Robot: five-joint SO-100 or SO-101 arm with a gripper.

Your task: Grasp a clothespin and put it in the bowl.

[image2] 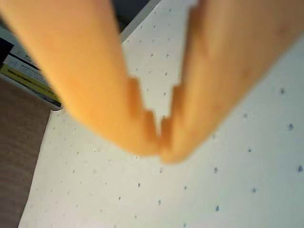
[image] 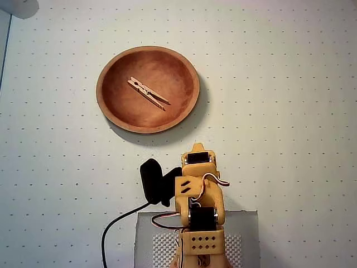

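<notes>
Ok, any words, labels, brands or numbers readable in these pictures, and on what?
None can be read.
Yellow-and-dark strip at the wrist view's left edge: any print is too blurred.
Bowl, clothespin, dotted table, arm: no text visible.

Pale wooden clothespin lies in a smooth, matt reddish wooden bowl.

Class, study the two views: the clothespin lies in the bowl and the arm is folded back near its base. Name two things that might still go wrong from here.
1. The clothespin lies flat in the shallow bowl; a knock to the rim might tip it out.
2. The black cable loops across the table beside the arm; it may snag when the arm next moves.
The tool looks shut and empty in the wrist view, so a drop seems unlikely.
</notes>
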